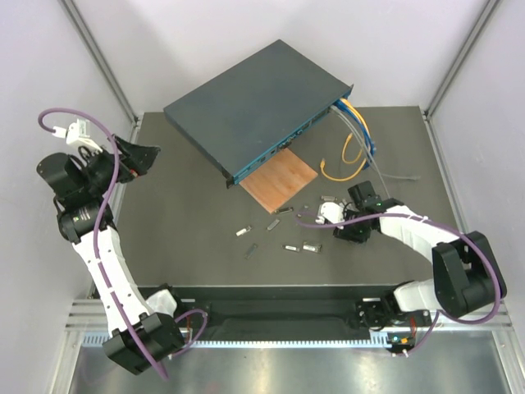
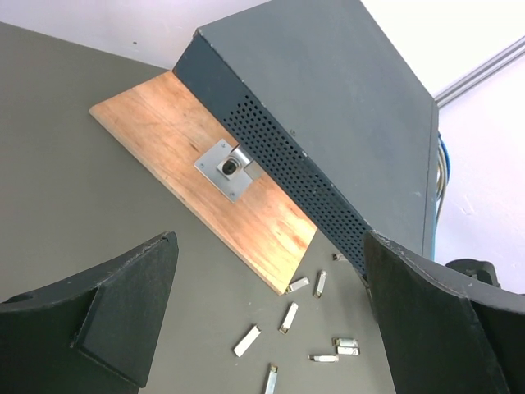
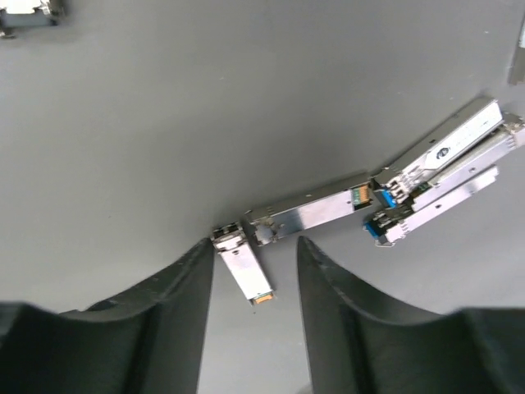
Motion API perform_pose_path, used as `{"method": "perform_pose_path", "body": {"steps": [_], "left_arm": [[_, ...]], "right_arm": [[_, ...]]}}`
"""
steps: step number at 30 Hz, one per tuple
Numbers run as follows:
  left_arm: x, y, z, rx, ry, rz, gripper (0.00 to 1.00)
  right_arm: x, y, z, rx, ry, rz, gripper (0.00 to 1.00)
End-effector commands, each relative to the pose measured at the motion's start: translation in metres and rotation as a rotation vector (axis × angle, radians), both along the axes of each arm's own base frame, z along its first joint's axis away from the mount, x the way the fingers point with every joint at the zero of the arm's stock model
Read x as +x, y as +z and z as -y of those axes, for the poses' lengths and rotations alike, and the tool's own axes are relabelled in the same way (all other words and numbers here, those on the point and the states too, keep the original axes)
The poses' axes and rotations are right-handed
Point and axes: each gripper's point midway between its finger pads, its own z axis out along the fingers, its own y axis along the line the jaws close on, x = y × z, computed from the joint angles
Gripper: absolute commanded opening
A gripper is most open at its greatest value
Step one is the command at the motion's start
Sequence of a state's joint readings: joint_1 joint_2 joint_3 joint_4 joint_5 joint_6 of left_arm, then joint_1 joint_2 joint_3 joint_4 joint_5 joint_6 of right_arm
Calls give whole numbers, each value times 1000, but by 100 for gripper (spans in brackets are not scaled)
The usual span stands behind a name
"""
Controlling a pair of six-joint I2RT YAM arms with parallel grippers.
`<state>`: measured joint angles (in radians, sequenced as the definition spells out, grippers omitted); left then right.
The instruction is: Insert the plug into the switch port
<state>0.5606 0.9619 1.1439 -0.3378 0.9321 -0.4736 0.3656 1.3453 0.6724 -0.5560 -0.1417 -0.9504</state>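
Note:
The switch (image 1: 250, 103), a dark blue-grey box with a teal socket face (image 1: 275, 152), lies at the back of the table; it also shows in the left wrist view (image 2: 328, 90). My right gripper (image 1: 340, 217) is low over the table, right of centre. In the right wrist view it (image 3: 254, 246) is open, and its fingers straddle a small silver plug (image 3: 246, 277) lying flat on the mat without touching it. My left gripper (image 1: 143, 156) is open and empty, raised at the table's left edge; in its own view (image 2: 269, 246) it faces the switch from afar.
A thin wooden square (image 1: 279, 179) with a metal fitting (image 2: 228, 167) lies against the switch's front. Several loose silver plugs (image 1: 289, 246) are scattered mid-table; others (image 3: 316, 209) and a blue-tabbed cluster (image 3: 443, 172) lie by the right fingers. Blue and yellow cables (image 1: 357, 131) hang from the switch's right end.

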Motion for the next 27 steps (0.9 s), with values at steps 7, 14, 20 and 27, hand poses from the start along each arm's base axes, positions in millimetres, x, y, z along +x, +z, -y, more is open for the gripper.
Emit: {"method": "perform_pose_path", "body": {"steps": [7,14,20,27], "left_arm": [[-6,33,7,34,-25,112,98],[-7,57,11,13,-40,152,98],[-11,93,16,64,-43,229,96],[-5,124,22,217,-66,331,95]], "right_arm": [[-9,-7,0,-18,45,-16,38],[-28,-6,5,-13,46,-34,10],[-14,38,-15,123,-29,56,0],[17,132,-47,387,-130,159,0]]}}
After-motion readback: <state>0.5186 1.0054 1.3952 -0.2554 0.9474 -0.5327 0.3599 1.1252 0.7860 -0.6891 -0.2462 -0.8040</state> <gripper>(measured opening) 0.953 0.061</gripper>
